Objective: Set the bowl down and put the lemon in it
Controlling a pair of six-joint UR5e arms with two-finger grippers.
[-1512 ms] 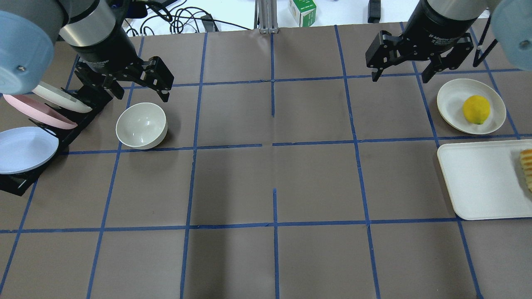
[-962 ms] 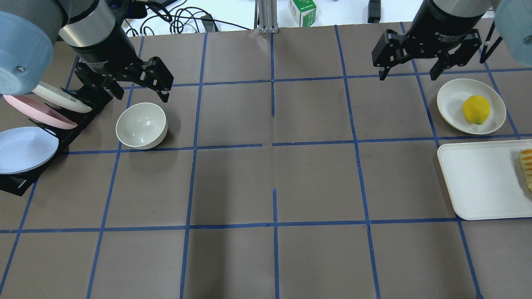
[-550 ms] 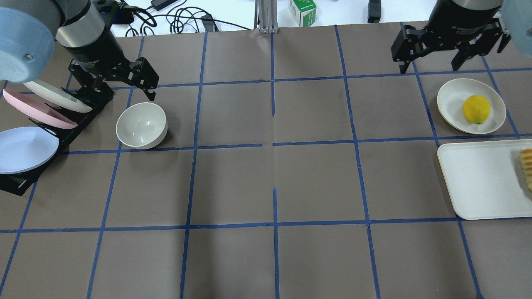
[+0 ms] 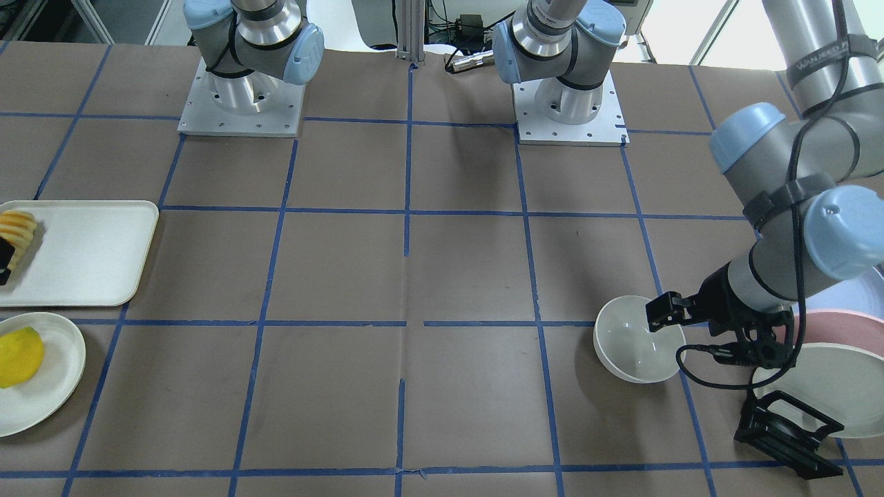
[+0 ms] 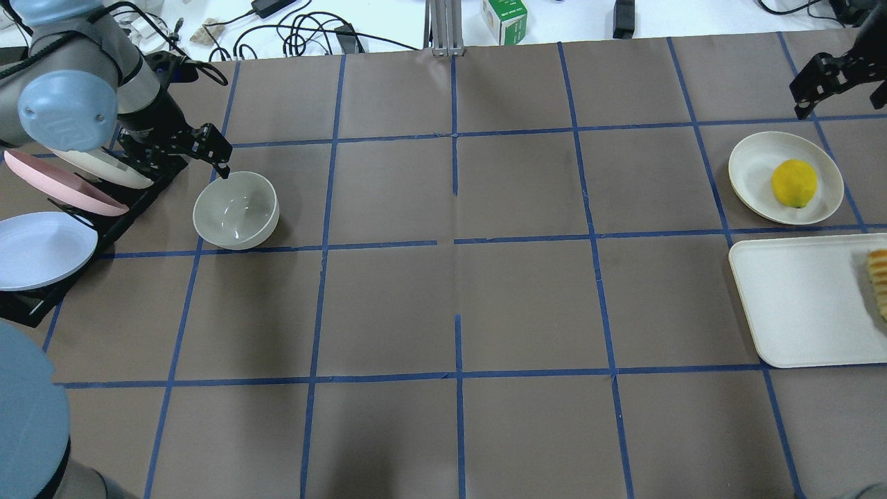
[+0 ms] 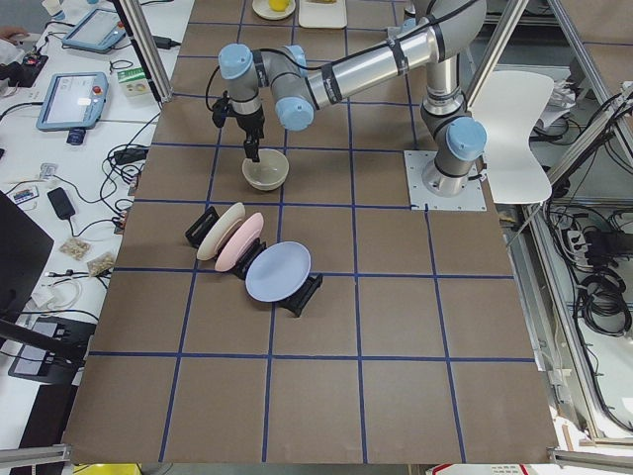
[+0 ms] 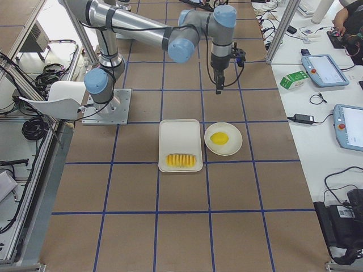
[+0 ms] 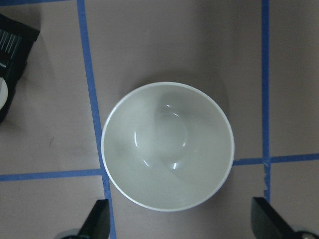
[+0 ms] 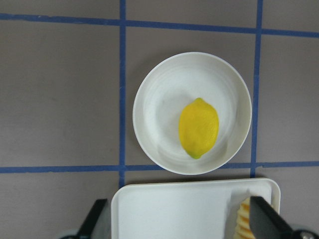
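The white bowl stands upright and empty on the brown table, beside the plate rack; it also shows in the front view and the left wrist view. My left gripper is open and empty, above the bowl's far rim. The yellow lemon lies on a shallow white plate at the right. My right gripper is open and empty, above the table just beyond that plate.
A black rack holding cream, pink and pale blue plates stands left of the bowl. A white tray with a row of ridged yellow slices lies near the lemon's plate. Cables and a green carton lie beyond the far edge.
My left gripper has moved left and lower, to the bowl's far rim. My right gripper has moved right, toward the far right corner. Bowl and lemon have not moved.
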